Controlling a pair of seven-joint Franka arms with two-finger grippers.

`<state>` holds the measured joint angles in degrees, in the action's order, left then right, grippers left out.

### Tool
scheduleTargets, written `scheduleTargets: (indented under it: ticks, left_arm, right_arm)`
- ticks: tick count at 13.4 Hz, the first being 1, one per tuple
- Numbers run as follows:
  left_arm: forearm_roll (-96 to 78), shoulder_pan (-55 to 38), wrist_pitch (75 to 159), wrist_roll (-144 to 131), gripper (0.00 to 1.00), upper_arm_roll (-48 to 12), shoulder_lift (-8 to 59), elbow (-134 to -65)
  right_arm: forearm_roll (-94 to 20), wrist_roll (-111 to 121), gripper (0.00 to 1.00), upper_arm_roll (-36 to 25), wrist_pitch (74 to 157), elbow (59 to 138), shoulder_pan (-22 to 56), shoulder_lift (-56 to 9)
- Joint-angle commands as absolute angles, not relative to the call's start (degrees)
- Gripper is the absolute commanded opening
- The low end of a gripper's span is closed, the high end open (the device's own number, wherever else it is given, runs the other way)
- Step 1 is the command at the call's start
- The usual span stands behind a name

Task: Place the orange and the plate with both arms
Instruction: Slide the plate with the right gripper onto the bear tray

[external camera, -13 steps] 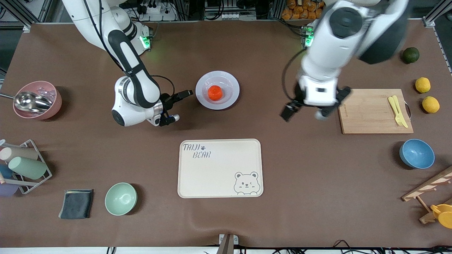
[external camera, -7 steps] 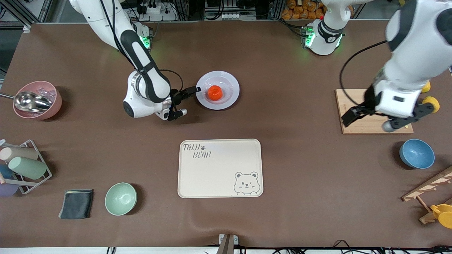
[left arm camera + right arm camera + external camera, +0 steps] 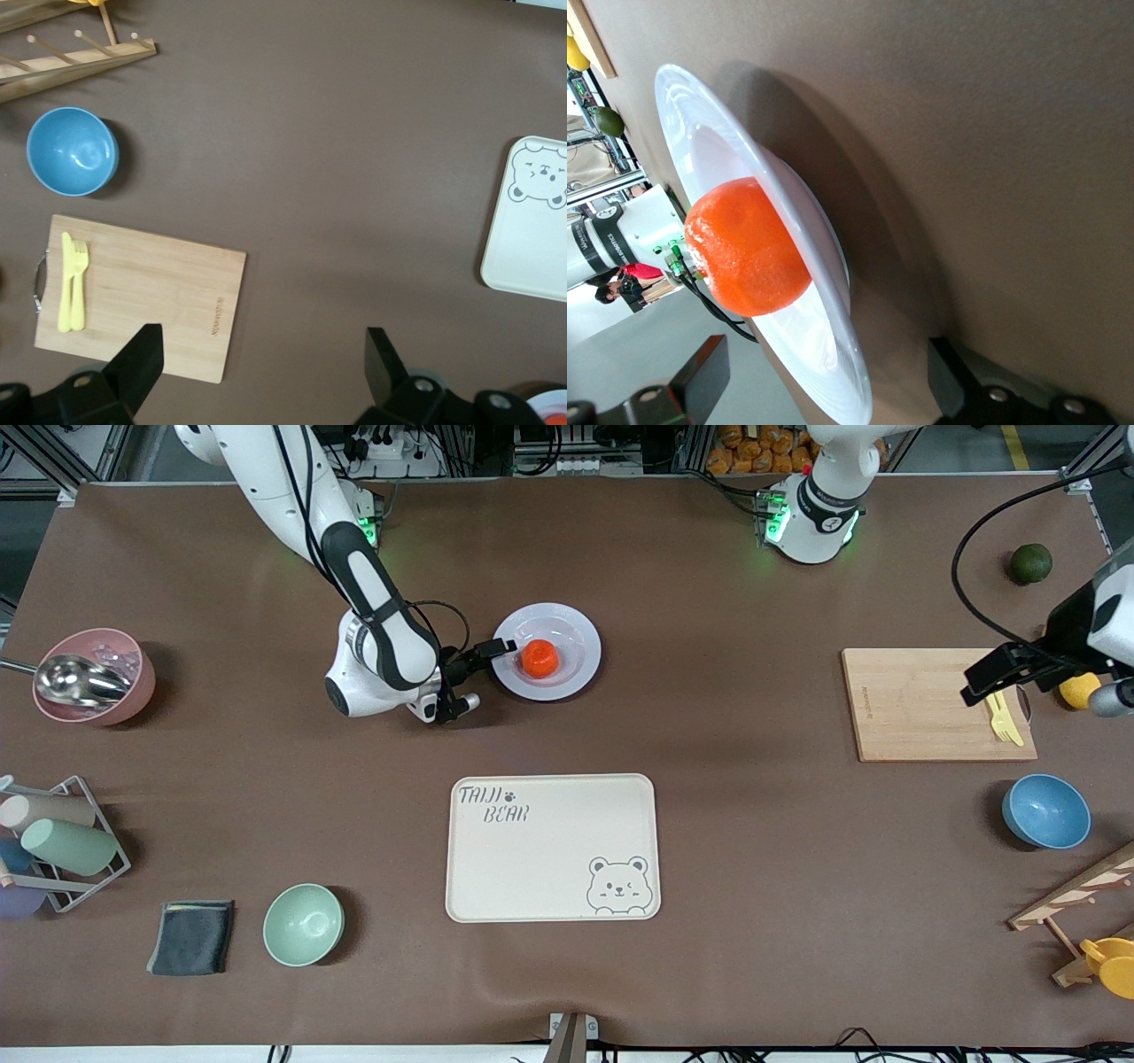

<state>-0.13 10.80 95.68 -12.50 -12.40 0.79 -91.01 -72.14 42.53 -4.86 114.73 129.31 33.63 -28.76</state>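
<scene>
Right gripper (image 3: 478,671): jaws wide, at plate (image 3: 547,652) rim, low on bench (image 3: 709,824)
Left gripper (image 3: 1045,686): jaws wide, over cutting board (image 3: 921,704) edge, by yellow fork (image 3: 1001,717)
Orange (image 3: 539,657): sits in plate centre
Plate: flat on bench, farther from the front camera than bear tray (image 3: 553,847)
Around: lemon (image 3: 1079,689), dark green fruit (image 3: 1031,563), blue bowl (image 3: 1046,811) at left arm's end

orange (image 3: 747,248): bright red-orange, round, resting in the plate's well
plate (image 3: 824,266): pale, glossy, wide rim, lying on the brown surface (image 3: 992,159)
right gripper (image 3: 828,390): 2 dark jaws spread apart, one at each side of the plate's near rim
</scene>
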Motion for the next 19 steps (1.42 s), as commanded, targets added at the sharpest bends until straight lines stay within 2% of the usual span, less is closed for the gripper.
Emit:
scheduleTargets:
  ticks: [1, 8, 16, 19]
  left_arm:
    - [-0.88, 2.66, 90.63, -8.19, 1.00, -4.06, 0.97, -86.15]
    - [-1.49, 2.99, 86.93, -7.47, 1.00, -3.34, 0.00, -86.83]
    - [-1.41, 2.90, 85.25, -7.47, 1.00, -3.52, -2.28, -88.59]
    - [-1.41, 2.73, 85.78, -8.53, 1.00, -3.60, -2.46, -88.94]
  right_arm:
    - [-75.14, 45.35, 0.00, -5.19, 115.58, 129.82, 34.63, -29.36]
    - [-75.15, 45.44, 0.00, -5.36, 113.39, 129.81, 33.58, -28.74]
    - [-74.53, 48.16, 0.00, -5.54, 104.50, 129.03, 21.81, -25.14]
    - [-74.62, 47.03, 0.00, -5.62, 104.41, 124.56, 20.48, -24.35]
